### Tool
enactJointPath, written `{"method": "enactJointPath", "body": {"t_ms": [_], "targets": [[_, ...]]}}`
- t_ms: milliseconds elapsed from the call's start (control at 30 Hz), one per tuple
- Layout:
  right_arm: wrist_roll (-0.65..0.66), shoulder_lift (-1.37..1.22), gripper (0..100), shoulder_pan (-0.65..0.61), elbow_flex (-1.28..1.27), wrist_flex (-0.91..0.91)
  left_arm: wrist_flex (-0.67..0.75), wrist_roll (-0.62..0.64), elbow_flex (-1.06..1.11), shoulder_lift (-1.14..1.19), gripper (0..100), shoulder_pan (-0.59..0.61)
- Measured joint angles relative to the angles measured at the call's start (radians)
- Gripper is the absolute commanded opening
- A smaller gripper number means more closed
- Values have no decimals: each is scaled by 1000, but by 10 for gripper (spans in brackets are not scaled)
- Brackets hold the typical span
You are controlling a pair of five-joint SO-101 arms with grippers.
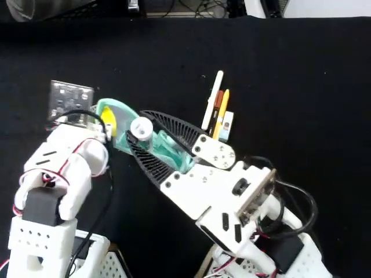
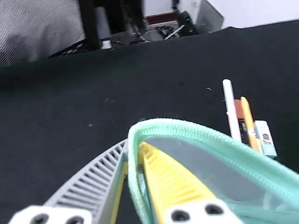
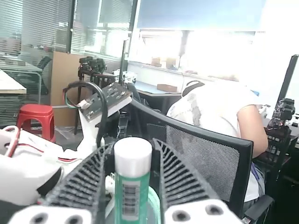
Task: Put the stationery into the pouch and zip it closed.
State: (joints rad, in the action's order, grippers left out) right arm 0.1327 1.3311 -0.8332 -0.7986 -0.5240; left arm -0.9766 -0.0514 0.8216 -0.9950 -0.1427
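The teal pouch (image 1: 168, 152) is held up off the black table, mouth open. My left gripper (image 1: 109, 124) is shut on its zipper rim (image 2: 187, 128), with the yellow finger (image 2: 163, 182) inside and the grey finger (image 2: 88, 182) outside. My right gripper (image 1: 136, 128) is shut on a glue stick (image 1: 141, 128) with a white cap and green body (image 3: 132, 196), held upright right at the pouch mouth between black ribbed fingers (image 3: 180, 179). On the cloth beyond the pouch lie a white pen (image 1: 212, 99), an orange pen (image 2: 238, 119), a yellow pen (image 1: 222, 113) and a small eraser (image 2: 265, 138).
The black cloth (image 1: 290, 75) stretches open to the far side and right of the pens. Its far edge (image 1: 185, 17) borders cables and room clutter. Both white arm bases (image 1: 40, 231) stand at the near edge.
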Motion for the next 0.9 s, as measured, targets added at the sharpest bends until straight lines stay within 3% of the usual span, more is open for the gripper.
{"method": "enactJointPath", "body": {"t_ms": [367,500,600,767,900], "targets": [[6,3,13,0,-157,115,2,0,0,0,30,-23],[94,3,15,-2,-167,112,2,0,0,0,30,-25],[133,3,28,-2,-167,54,-2,0,0,0,30,-25],[152,3,185,0,-115,-130,-2,0,0,0,30,-25],[152,-34,173,0,-8,-227,-2,0,0,0,30,-25]]}}
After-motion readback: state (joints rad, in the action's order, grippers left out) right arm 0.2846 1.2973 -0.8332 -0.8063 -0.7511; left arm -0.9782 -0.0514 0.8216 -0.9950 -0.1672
